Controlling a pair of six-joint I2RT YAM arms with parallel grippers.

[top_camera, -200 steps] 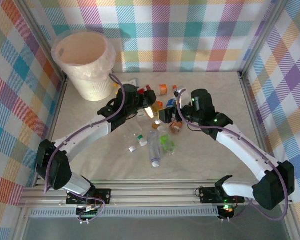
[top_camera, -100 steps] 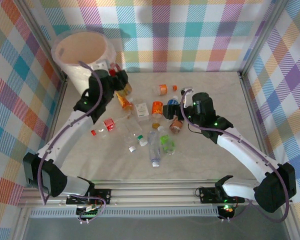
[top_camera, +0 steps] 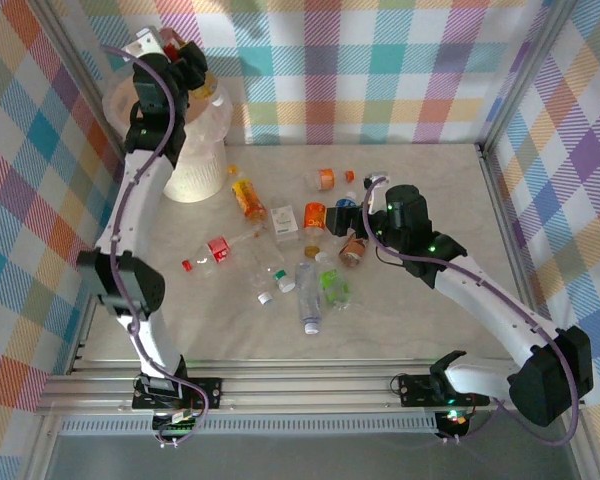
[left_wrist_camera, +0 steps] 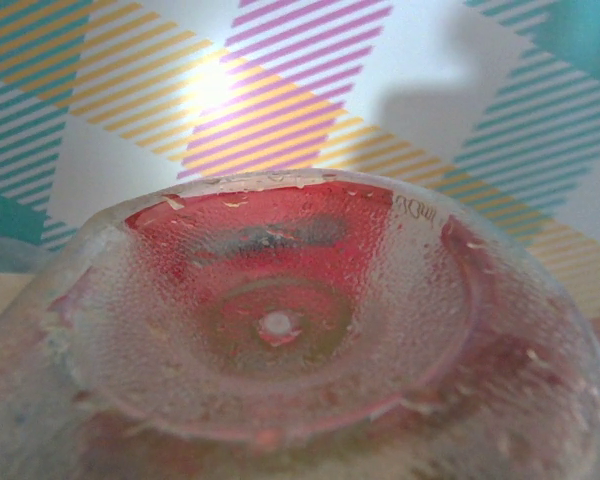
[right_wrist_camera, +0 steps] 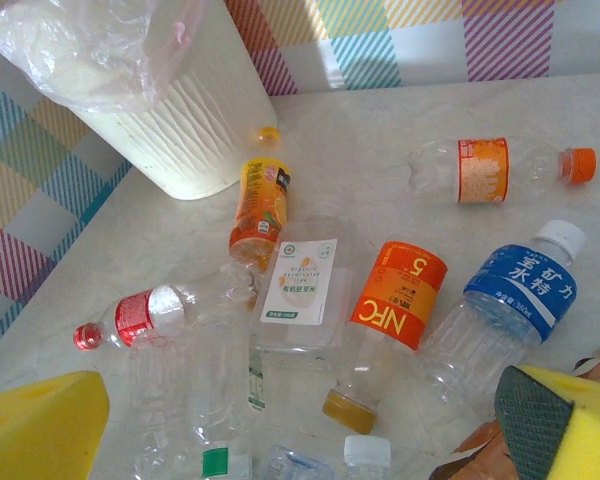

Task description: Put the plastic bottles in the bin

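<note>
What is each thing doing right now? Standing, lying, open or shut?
Bin, upright, top open.
Held bottle, gripped, its bottom facing the wrist camera.
Left gripper, shut on that bottle, up at the bin.
Right gripper, open, holding nothing.
Orange-cap bottle, lying down, capped.
Blue-label bottle, lying down, capped.

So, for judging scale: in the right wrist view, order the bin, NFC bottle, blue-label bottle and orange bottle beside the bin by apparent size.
1. bin
2. NFC bottle and blue-label bottle: look alike, blue one partly hidden, so unranked
3. orange bottle
</note>
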